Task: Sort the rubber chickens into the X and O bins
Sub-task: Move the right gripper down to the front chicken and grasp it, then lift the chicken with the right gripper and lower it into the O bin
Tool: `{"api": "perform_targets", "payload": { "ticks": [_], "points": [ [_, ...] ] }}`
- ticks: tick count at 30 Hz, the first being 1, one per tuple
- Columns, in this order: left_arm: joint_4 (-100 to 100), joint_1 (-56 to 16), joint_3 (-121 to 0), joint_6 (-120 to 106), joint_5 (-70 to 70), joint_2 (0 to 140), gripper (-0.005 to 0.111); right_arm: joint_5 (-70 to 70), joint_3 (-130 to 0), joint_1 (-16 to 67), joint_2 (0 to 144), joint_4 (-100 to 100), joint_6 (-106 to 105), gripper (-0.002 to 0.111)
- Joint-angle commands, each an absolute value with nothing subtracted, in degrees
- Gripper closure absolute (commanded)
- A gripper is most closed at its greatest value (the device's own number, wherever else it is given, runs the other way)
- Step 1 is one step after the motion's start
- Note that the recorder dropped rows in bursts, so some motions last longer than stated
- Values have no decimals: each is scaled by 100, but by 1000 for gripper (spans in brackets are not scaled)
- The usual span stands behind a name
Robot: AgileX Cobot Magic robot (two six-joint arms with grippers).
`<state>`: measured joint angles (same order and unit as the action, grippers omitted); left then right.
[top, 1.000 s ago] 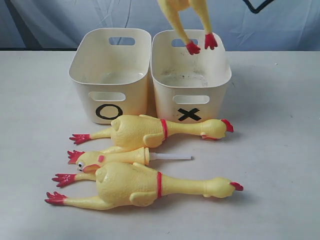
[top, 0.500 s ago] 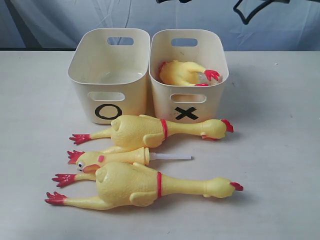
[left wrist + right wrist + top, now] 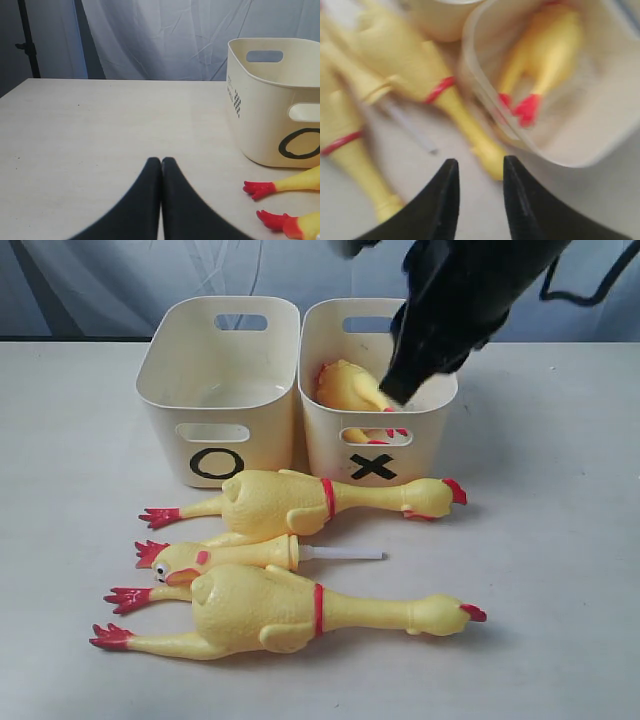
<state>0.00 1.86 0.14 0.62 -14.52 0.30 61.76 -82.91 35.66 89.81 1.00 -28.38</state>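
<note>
One rubber chicken (image 3: pixel 350 388) lies inside the X bin (image 3: pixel 372 445), also seen in the right wrist view as a chicken (image 3: pixel 545 50) in that bin (image 3: pixel 580 145). My right gripper (image 3: pixel 480 162) hangs open and empty above the X bin's front; its black arm (image 3: pixel 450 310) blurs over the bin. In front of the bins lie a long chicken (image 3: pixel 300 500), the short head-and-neck piece (image 3: pixel 235 556) with a white tube, and another long chicken (image 3: pixel 270 612). The O bin (image 3: pixel 220 390) holds nothing visible. My left gripper (image 3: pixel 161 161) is shut, well above the table left of the O bin (image 3: pixel 275 100).
A pale table (image 3: pixel 540 570) carries everything; a blue-grey curtain (image 3: pixel 160 35) hangs behind. Red chicken feet (image 3: pixel 260 189) lie near the O bin in the left wrist view. A dark stand pole (image 3: pixel 27 40) rises at the table's far corner.
The chicken dropped from above into the X bin and settled there. My right arm has since swung down into view over that bin, its gripper open.
</note>
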Motion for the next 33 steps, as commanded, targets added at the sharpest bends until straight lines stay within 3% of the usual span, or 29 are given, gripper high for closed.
{"api": "perform_targets", "payload": {
  "ticks": [1, 8, 13, 20, 26, 33],
  "points": [
    [0, 166, 0, 87, -1375, 0, 107, 6483, -8303, 3549, 9300, 1824, -4028, 75],
    [0, 166, 0, 87, -1375, 0, 107, 6426, -8303, 3549, 10213, 2308, -4039, 61],
    [0, 166, 0, 87, -1375, 0, 107, 6996, -8303, 3665, 10827, 2836, -4419, 60],
    [0, 166, 0, 87, -1375, 0, 107, 6996, -8303, 4430, 11320, 2219, -4664, 60],
    [0, 166, 0, 87, -1375, 0, 107, 6824, -8303, 5024, 11563, 2233, -4652, 38],
    [0, 166, 0, 87, -1375, 0, 107, 6680, -8303, 5430, 11897, 680, -3879, 42]
  ]
}}
